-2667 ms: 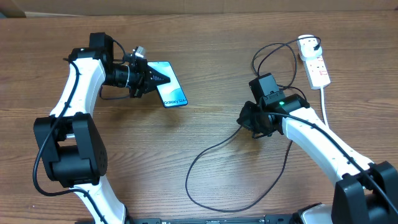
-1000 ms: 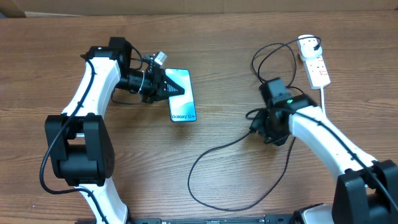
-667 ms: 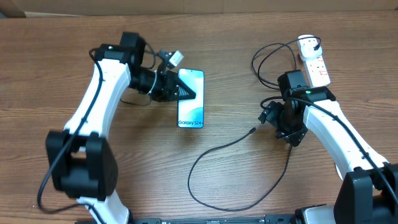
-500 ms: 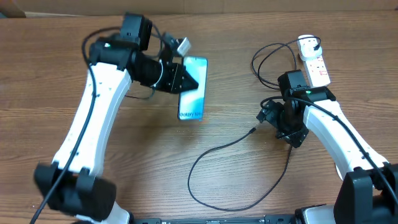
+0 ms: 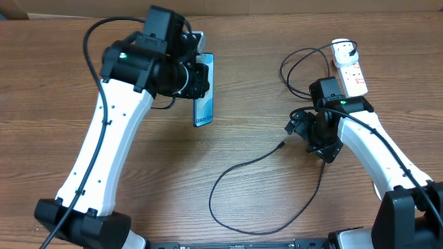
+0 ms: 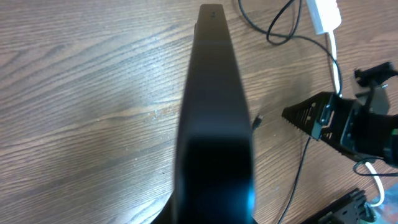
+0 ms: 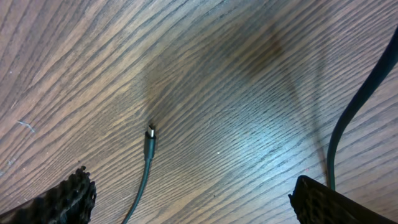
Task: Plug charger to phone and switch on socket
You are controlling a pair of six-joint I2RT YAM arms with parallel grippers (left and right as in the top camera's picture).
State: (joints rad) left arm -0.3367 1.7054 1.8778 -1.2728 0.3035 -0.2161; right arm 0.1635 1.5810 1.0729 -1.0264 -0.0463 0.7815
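Observation:
My left gripper is shut on the phone and holds it above the table, turned on edge, its blue screen facing right. In the left wrist view the phone is a dark slab that hides the fingers. The charger, a thin black cable, lies looped on the table with its plug tip free. My right gripper hovers open just right of that tip. From the right wrist the tip lies on the wood ahead of the left finger. The white socket sits at the far right.
A second loop of black cable curls left of the socket, and a white cord runs from it toward the near edge. The right arm crosses the right side. Cardboard lines the table's far edge.
The left arm has lifted the phone higher above the table and turned it from flat to on edge. The right gripper has opened wide and drawn back right, leaving the charger tip on the wood.

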